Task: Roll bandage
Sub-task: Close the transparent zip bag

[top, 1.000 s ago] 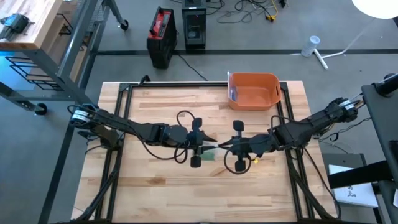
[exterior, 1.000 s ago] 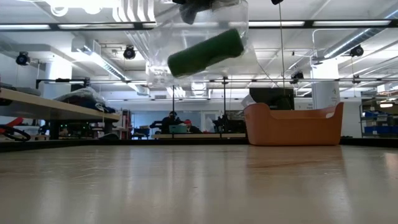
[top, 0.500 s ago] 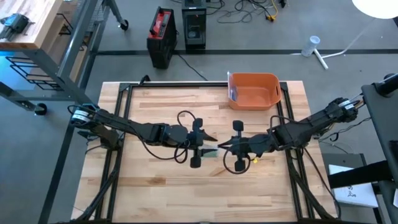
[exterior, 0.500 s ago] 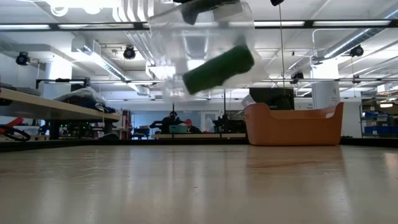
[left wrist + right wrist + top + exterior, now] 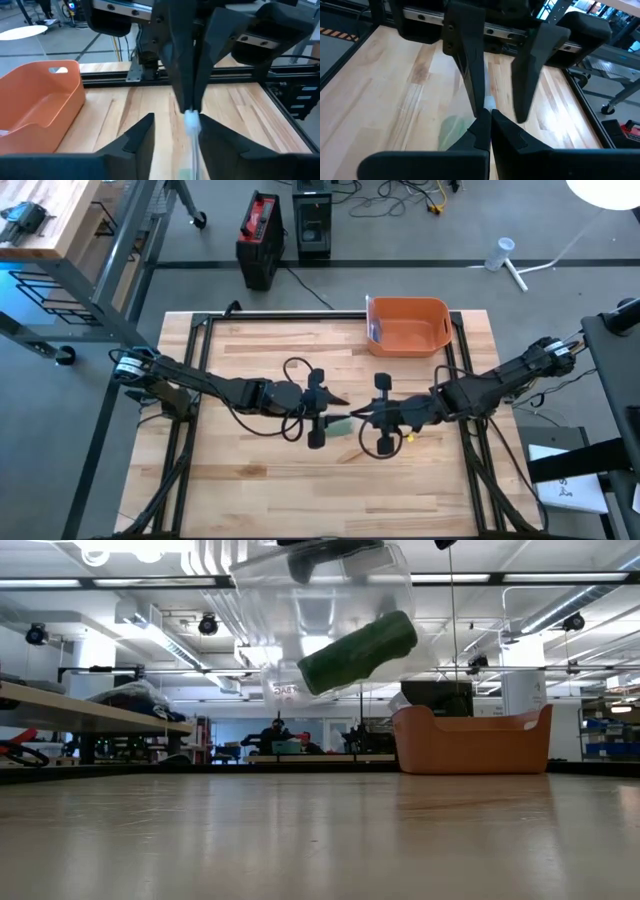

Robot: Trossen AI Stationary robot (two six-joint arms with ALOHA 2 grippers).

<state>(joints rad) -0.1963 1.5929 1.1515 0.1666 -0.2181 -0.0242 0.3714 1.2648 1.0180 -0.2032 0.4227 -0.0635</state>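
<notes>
Bandage roll (image 5: pixel 357 650), green and tilted, hung inside a clear plastic bag (image 5: pixel 320 615) held above the wooden table (image 5: pixel 250 480), nearer than the orange bin (image 5: pixel 408 326). The right gripper (image 5: pixel 358 418) was pinched shut on the bag's edge. Facing it, the left gripper (image 5: pixel 326 421) stood partly open astride the same edge, with no firm hold evident. The bin sat at the table's far edge.

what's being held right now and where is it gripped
A clear plastic bag with a green bandage roll inside. The right gripper pinches its top edge; the left gripper stands open around that edge.
</notes>
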